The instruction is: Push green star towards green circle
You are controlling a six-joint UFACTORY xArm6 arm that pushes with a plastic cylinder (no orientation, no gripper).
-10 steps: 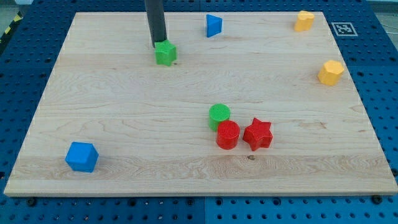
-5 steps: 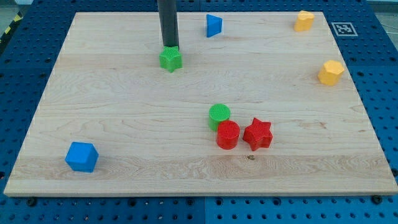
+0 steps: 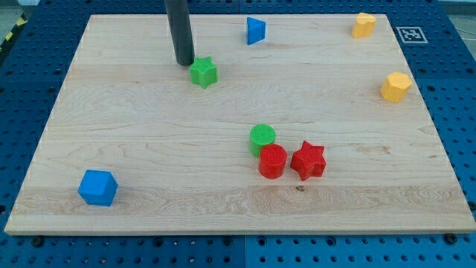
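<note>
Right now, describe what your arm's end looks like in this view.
Only a straight, round rod shows, dark grey to black, plain and smooth, running out of the view's top. No cables, markings or sleeves are visible on it. My tip is its blunt lower end, just left of the green star. The rest of the arm is out of frame.

Pale wooden board (image 3: pixel 149 149) on a blue perforated table (image 3: pixel 454 89). The rod is dark grey down to my tip (image 3: pixel 184 62). Green star (image 3: pixel 203 72), green circle (image 3: pixel 262 138), red circle (image 3: pixel 273 160), red star (image 3: pixel 308 160), blue cube (image 3: pixel 98 187), blue triangle (image 3: pixel 256 30), two yellow blocks (image 3: pixel 364 24) (image 3: pixel 396 87).
</note>
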